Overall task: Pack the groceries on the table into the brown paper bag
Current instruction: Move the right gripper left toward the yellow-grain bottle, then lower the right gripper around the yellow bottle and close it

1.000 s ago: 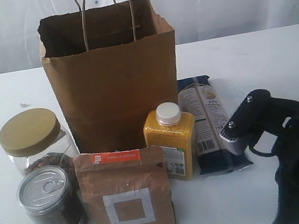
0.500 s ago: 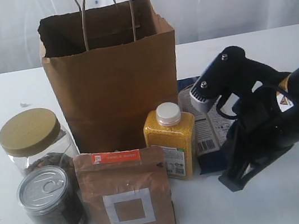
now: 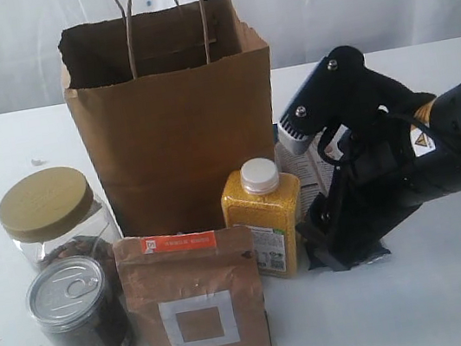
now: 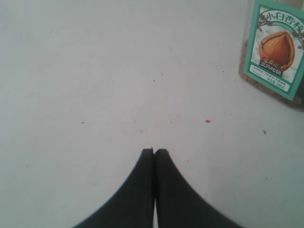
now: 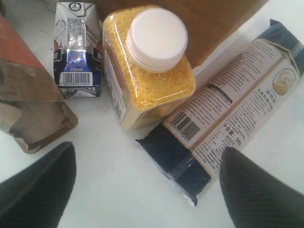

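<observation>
The brown paper bag stands upright and open at the back of the table. In front of it are a gold-lidded clear jar, a silver pull-tab dark jar, a brown pouch and a yellow white-capped bottle. My right gripper hangs open over the near end of the dark-blue noodle packet, holding nothing. In the right wrist view its fingers spread wide around that end, with the bottle and a small white-blue carton beyond. My left gripper is shut and empty over bare table.
A jar with a green hazelnut label shows at the edge of the left wrist view; which jar it is I cannot tell. The right arm covers most of the noodle packet in the exterior view. White curtains hang behind the table.
The right arm has swung in from the lower right, over the noodle packet, and its jaws have gone from shut to wide open. The groceries and bag have not moved.
</observation>
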You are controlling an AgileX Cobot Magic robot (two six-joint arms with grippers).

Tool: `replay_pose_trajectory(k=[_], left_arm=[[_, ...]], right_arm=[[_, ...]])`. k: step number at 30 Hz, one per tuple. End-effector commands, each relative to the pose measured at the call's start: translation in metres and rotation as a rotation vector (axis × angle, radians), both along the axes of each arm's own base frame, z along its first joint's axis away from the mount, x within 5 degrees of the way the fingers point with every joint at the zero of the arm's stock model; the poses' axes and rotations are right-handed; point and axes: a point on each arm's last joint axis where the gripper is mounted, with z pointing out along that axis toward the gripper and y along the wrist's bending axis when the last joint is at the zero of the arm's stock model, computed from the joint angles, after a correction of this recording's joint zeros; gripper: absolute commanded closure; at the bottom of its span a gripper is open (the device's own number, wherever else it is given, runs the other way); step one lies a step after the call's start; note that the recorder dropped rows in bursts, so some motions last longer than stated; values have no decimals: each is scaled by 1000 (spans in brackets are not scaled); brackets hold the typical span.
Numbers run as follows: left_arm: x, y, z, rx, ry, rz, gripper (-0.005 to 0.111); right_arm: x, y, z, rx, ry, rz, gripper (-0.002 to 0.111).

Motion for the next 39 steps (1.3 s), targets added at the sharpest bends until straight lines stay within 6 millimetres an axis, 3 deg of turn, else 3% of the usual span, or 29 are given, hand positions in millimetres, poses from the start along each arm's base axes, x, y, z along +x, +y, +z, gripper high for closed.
replay_pose_trajectory(k=[1, 7, 18, 39], left_arm=[[0, -1, -3, -13, 9, -7, 107], [0, -1, -3, -13, 9, -7, 107], [0, -1, -3, -13, 9, -7, 107], [0, -1, -3, -13, 9, -7, 107]], right_arm=[[2, 2, -4, -11, 7, 8, 32], [12, 10, -17, -21, 14, 11, 32], [49, 35, 2, -52, -93, 77, 32], [69, 50, -50, -138, -2, 115, 35]])
